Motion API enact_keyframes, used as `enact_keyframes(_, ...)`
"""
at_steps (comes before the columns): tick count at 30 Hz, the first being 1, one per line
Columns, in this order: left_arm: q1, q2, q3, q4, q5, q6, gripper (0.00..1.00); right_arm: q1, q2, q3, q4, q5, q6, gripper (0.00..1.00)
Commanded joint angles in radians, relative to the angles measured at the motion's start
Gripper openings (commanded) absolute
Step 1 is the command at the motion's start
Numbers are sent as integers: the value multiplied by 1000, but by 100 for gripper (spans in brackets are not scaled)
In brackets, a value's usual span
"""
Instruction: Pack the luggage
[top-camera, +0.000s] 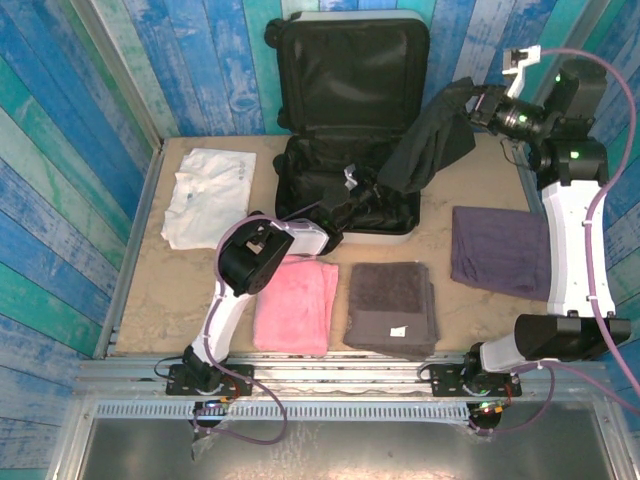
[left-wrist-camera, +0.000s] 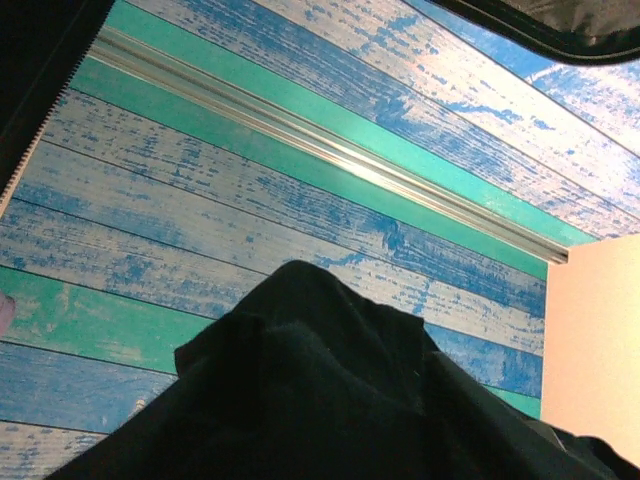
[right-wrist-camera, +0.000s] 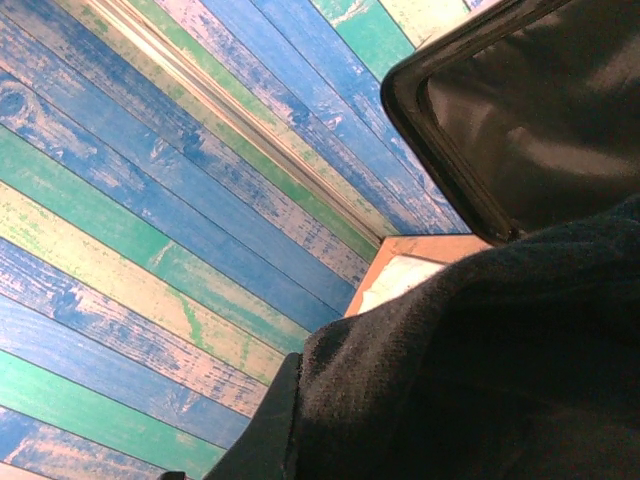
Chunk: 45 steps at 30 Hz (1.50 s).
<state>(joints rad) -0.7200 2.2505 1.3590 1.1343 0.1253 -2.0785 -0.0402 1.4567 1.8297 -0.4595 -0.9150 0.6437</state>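
The luggage (top-camera: 352, 75) lies open at the back middle of the table, its black-lined lid upright against the wall and its base (top-camera: 400, 232) flat in front. A black garment (top-camera: 430, 140) stretches from my raised right gripper (top-camera: 478, 103) down over the base. The right gripper is shut on its upper end; in the right wrist view the cloth (right-wrist-camera: 480, 360) covers the jaws beside one dark finger (right-wrist-camera: 262, 430). My left gripper (top-camera: 345, 210) reaches over the base at the garment's lower end. There the black cloth (left-wrist-camera: 330, 390) hides its fingers.
A white garment (top-camera: 207, 195) lies at the left of the table. A pink towel (top-camera: 295, 305) and a grey towel (top-camera: 392, 305) sit near the front. A purple towel (top-camera: 500, 250) lies right, beside the right arm. Blue and green plank walls enclose the table.
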Motion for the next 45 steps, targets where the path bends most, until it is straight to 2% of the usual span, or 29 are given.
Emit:
enact_keyframes(1, 1, 63, 0, 63, -32, -277, 35, 4, -32, 0, 67, -37, 6, 0)
enact_keyframes(6, 15, 59, -11, 92, -36, -267, 0, 3, 2, 14, 47, -72, -11, 0)
enact_keyframes(9, 43, 19, -25, 53, -17, -198, 0, 4, 39, 27, 32, -102, -35, 0)
enact_keyframes(14, 102, -117, -88, -129, -8, 19, 0, 3, 99, 54, -5, -108, -89, 0)
enact_keyframes(20, 165, -248, -162, -241, -50, 235, 0, 5, 191, 92, -6, -166, -117, 0)
enact_keyframes(25, 211, -358, -141, -381, -88, 445, 0, 19, 294, 153, -6, -208, -128, 0)
enact_keyframes(35, 241, -481, -56, -570, -117, 749, 0, 84, 421, 208, -4, -213, -178, 0)
enact_keyframes(42, 276, -625, -73, -734, -201, 1010, 0, 128, 522, 252, -5, -202, -192, 0)
enact_keyframes(45, 277, -674, -113, -775, -222, 1073, 0, 150, 548, 253, -13, -186, -206, 0)
